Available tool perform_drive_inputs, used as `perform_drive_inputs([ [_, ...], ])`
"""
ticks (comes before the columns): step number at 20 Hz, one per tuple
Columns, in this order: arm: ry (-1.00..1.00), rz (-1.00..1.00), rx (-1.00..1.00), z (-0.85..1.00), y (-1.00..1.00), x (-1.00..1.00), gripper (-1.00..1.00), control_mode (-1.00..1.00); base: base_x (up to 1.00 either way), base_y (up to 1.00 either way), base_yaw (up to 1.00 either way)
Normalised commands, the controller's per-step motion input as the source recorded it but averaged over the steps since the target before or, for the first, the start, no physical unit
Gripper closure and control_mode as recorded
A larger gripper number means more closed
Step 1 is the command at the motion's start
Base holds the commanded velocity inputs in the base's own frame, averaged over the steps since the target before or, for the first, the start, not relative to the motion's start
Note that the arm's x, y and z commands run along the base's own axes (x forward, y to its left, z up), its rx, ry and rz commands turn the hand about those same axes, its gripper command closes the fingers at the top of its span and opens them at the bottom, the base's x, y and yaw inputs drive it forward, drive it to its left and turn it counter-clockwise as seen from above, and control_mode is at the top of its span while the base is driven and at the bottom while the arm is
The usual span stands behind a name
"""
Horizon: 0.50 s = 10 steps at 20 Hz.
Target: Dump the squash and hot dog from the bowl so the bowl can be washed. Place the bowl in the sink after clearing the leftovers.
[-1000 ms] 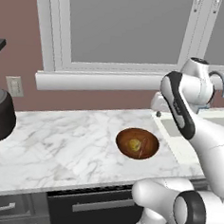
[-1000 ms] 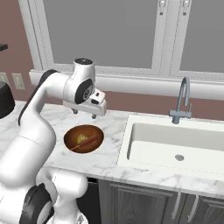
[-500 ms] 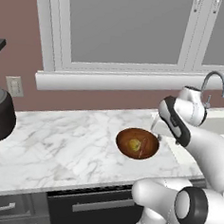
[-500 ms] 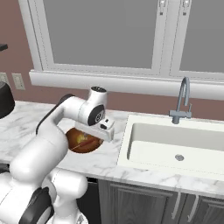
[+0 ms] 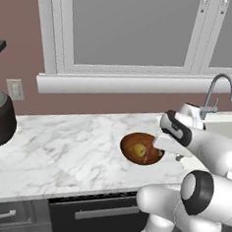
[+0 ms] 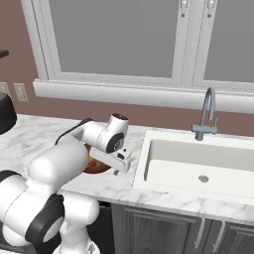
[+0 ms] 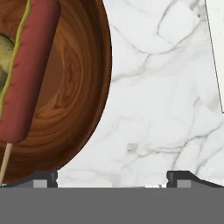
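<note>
Tool [image 7: 112, 177] sits low over the tabletop [image 5: 61, 153] at the bowl's sink-side rim; hand view shows two dark tips spread wide, nothing between them but bare marble. In both base views the fingertips show below the hand, but contact w/ the rim can't be told. Bowl [image 5: 142, 148] rests on the tabletop just beside the tool, partly covered by the arm in the right base view [image 6: 94, 166] and cut off at the hand view's left edge [image 7: 78, 87]. Hot dog [image 7: 28, 70] lies in the bowl, its top end cropped; squash [image 5: 139, 150] is a small yellow lump beside it, only a sliver at the hand view's edge. Sink [image 6: 198, 166] is on the tool's far side from the bowl, w/ grey faucet [image 6: 206, 116] behind it. White-grey veined marble, maroon wall, big window [image 5: 129, 30] above. Dark appliance [image 5: 0, 119] well apart, cut by the frame edge.
</note>
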Motion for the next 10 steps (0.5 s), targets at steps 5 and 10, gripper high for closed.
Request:
perform_drive_inputs([
  [5, -0.01, 0.00, 0.00, -0.02, 0.00, 0.27, -1.00, -1.00, 0.00, 0.00, 0.00],
  [10, -0.02, 0.00, 0.00, -0.14, 0.00, 0.34, -1.00, -1.00, 0.00, 0.00, 0.00],
])
